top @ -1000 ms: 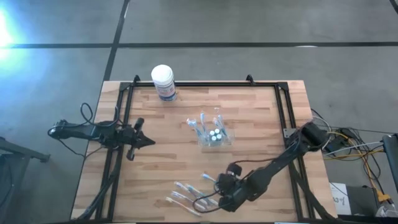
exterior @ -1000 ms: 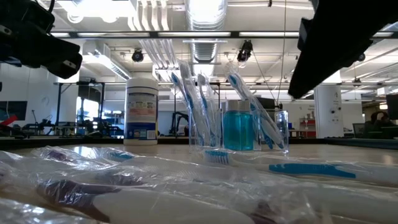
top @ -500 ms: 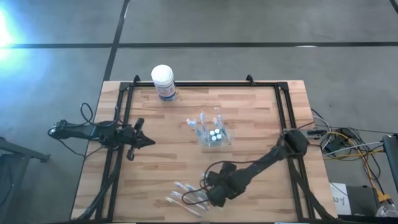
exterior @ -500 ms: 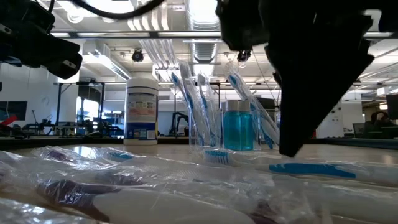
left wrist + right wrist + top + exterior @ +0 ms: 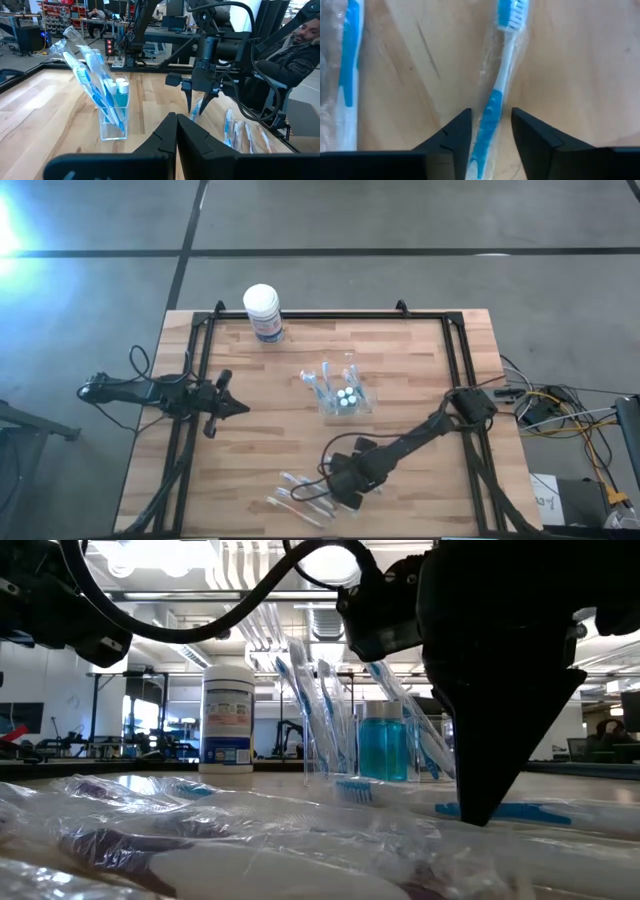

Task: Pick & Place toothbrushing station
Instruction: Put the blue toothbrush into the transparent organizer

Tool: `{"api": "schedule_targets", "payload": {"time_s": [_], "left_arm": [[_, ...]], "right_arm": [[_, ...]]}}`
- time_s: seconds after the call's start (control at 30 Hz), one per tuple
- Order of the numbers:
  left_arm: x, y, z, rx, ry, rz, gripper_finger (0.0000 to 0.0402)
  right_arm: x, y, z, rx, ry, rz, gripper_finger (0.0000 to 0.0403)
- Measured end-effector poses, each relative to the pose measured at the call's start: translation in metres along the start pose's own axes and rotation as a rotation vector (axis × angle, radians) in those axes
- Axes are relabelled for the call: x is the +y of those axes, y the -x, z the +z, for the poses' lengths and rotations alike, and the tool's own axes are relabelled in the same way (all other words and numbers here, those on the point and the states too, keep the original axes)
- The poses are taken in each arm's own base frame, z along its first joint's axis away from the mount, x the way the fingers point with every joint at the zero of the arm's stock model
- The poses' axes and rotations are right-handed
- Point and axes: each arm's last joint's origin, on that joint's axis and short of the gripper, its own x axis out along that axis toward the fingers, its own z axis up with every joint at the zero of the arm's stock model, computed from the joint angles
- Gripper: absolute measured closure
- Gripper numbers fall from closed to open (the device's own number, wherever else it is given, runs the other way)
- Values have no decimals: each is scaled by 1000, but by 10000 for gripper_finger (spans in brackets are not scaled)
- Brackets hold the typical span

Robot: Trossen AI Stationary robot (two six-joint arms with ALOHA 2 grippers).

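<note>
Lying nearest the front edge of the wooden worktop [image 5: 400,370] are several wrapped toothbrushes [image 5: 300,495]. Hanging point-down over them, the right tool [image 5: 491,125] is standing narrowly open, its fingers straddling one blue-handled toothbrush [image 5: 495,97] without touching it. Farther back, at mid-worktop, the toothbrushing station [image 5: 341,395] is standing upright, holding brushes and small bottles. Waiting well apart at the left edge, the left tool [image 5: 232,406] is showing its fingers pressed together. Farthest back, a white tub [image 5: 262,312] is standing near the far edge; grey floor is surrounding everything.
</note>
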Motion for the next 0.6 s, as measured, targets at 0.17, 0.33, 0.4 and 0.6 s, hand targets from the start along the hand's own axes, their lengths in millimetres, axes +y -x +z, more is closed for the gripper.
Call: {"api": "schedule_targets", "payload": {"time_s": [0.17,0.33,0.4,0.6], "left_arm": [[0,0,0,1,0,0,388],[0,0,0,-5,-15,0,390],[0,0,0,-11,-21,0,392],[0,0,1,-14,-30,-1,391]], "right_arm": [[-1,0,1,-1,8,-1,338],[-2,0,1,-11,13,-15,384],[-2,0,1,-17,20,-22,384],[-5,22,-1,-114,35,-71,389]]}}
